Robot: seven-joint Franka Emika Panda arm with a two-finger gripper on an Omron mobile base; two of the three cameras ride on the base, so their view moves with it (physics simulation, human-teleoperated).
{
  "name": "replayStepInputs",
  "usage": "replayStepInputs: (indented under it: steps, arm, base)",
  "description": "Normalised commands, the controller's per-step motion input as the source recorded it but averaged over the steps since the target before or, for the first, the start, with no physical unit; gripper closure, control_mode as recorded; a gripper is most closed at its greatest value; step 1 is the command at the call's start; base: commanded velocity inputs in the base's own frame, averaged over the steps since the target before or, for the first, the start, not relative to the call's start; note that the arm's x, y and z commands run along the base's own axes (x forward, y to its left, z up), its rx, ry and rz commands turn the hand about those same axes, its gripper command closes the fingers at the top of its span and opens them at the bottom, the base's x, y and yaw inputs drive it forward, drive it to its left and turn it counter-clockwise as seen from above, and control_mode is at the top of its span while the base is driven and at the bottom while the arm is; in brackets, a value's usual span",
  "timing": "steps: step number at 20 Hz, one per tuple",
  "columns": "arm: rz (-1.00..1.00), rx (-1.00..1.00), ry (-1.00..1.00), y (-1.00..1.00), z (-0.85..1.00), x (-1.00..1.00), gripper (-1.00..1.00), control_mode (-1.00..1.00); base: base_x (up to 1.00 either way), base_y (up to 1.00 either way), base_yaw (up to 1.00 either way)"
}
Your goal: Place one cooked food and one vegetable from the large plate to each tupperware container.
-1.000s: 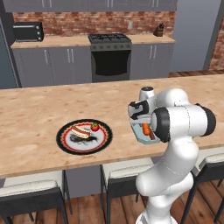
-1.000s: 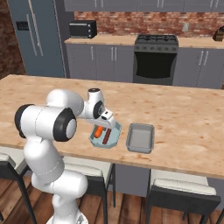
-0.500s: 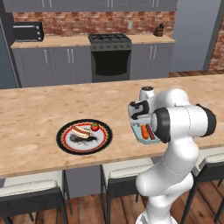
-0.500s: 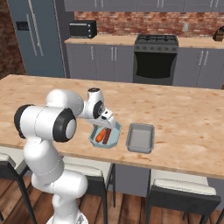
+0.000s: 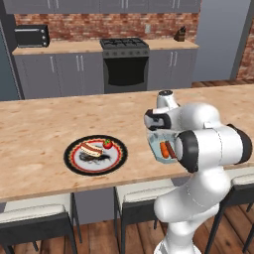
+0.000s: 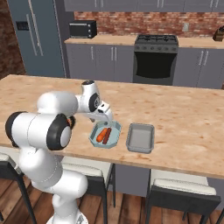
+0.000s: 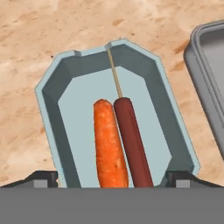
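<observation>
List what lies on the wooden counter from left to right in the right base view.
The robot's white arm → the blue-grey tupperware container holding an orange carrot and a dark red sausage → a second, grey container beside it.

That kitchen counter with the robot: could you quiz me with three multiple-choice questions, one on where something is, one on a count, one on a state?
1. Where do the carrot and the sausage on a stick lie?
A. on the large plate
B. in the pale blue tupperware container
C. in the grey container

2. How many containers stand on the counter beside the plate?
A. one
B. two
C. three

3. How is the gripper?
A. open above the food
B. shut on the carrot
C. shut on the stick

Key: 1 B, the carrot and sausage lie side by side in the tupperware container. 2 B, that one and the grey container. 3 A, the gripper has its fingertips wide apart, holding nothing.
</observation>
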Motion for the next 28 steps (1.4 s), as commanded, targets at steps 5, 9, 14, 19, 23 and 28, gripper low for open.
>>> replayStepInputs:
  steps: [5, 9, 14, 19, 23, 28]
  arm:
    - [0.24, 0.17, 0.06, 0.27, 0.76, 0.06, -1.0, -1.0]
    - [0.47, 0.17, 0.14, 0.69, 0.44, 0.15, -1.0, -1.0]
    - [0.33, -0.02, -0.06, 0.71, 0.07, -0.15, -1.0, -1.0]
    - [0.26, -0.12, -0.01, 0.57, 0.0, -0.08, -1.0, -1.0]
    - [0.23, -0.09, 0.0, 0.73, 0.0, -0.01, -1.0, -1.0]
    - [0.07, -0.02, 0.0, 0.96, 0.0, 0.0, -1.0, -1.0]
  base:
    - [0.0, 0.0, 0.0]
    - [0.0, 0.0, 0.0]
    - [0.0, 0.0, 0.0]
    - [0.0, 0.0, 0.0]
    - [0.0, 0.0, 0.0]
    - [0.0, 0.0, 0.0]
